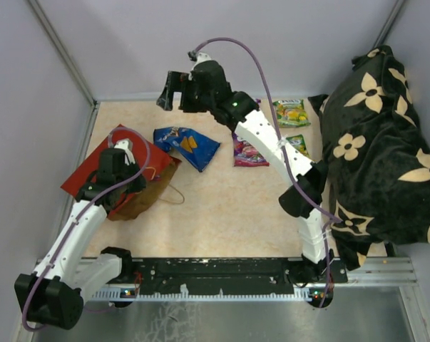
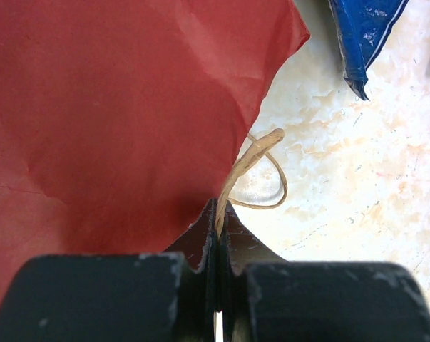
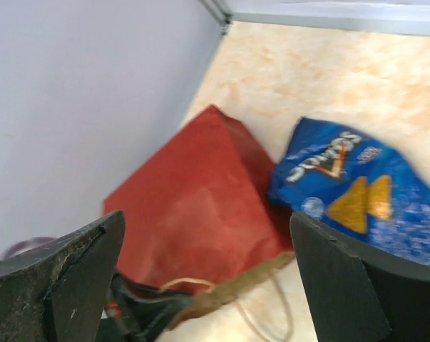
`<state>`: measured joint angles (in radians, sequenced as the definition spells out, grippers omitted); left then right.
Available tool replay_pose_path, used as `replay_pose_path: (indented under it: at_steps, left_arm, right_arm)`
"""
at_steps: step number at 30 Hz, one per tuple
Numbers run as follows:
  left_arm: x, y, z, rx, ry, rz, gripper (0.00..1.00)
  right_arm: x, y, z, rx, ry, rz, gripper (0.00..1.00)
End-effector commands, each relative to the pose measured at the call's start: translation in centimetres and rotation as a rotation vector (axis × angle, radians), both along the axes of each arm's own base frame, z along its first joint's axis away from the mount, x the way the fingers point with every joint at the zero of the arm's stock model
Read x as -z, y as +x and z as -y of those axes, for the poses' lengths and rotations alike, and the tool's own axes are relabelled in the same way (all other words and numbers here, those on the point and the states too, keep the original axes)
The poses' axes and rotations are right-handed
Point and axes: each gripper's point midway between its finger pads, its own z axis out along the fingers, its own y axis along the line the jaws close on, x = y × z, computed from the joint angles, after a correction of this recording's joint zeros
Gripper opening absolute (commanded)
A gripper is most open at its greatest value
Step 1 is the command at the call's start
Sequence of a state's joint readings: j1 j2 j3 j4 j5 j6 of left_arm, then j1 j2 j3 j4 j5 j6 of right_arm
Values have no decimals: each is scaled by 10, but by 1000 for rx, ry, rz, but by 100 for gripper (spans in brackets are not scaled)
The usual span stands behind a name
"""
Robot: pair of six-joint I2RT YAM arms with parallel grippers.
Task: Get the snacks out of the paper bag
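On the counter's [image 1: 229, 206] left, left hand [image 2: 219, 214] pinches the paper bag's [image 2: 115, 107] thin handle [image 2: 252, 155]; a hard tug could tear it; right hand [image 3: 206, 235] spread, empty.

The paper bag [image 1: 93, 169], at the left of the top view, is plain red outside and brown kraft at its mouth. Its loop handle [image 2: 252, 158] is pale tan. Beside it the Doritos bag [image 1: 187, 144] is glossy blue with white lettering and orange-yellow triangles. Toward the upper right lie a purple packet [image 1: 249, 152] with pink print and green packets [image 1: 292, 112] touched with yellow. The cloth [image 1: 375, 142] at the right is black with cream flowers. The bench [image 1: 229, 206] is beige with faint orange mottling. The left arm [image 1: 75, 239] and right arm [image 1: 261, 132] are white with black joints. The left hand [image 2: 219, 214] and right hand [image 1: 168, 90] are black.
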<state>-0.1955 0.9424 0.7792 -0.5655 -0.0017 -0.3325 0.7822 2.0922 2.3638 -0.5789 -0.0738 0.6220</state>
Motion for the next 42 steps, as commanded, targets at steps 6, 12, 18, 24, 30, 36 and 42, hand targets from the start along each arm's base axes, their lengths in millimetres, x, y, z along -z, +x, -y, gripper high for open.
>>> replay_pose_path:
  at_steps: [6, 12, 18, 24, 30, 36, 42]
  left_arm:
    - [1, 0, -1, 10, 12, -2, 0]
    - [4, 1, -1, 8, 16, -14, 0]
    - [7, 1, -1, 8, 15, -29, 0]
    - [9, 0, -3, 0, 25, -34, 0]
    - [7, 0, -5, -7, 32, -26, 0]
    - [7, 0, -5, -8, 31, -25, 0]
    - [8, 0, -4, -3, 29, -30, 0]
  right_arm:
    - [156, 56, 25, 30, -303, -61, 80]
    - [200, 70, 45, 107, -223, -101, 12]
    - [255, 94, 66, 170, -220, -204, 0]
    - [304, 131, 75, 188, -258, -273, 0]
    - [316, 185, 98, 254, -252, -247, 0]
    - [287, 241, 134, 351, -247, -86, 0]
    - [212, 249, 120, 244, -165, 103, 3]
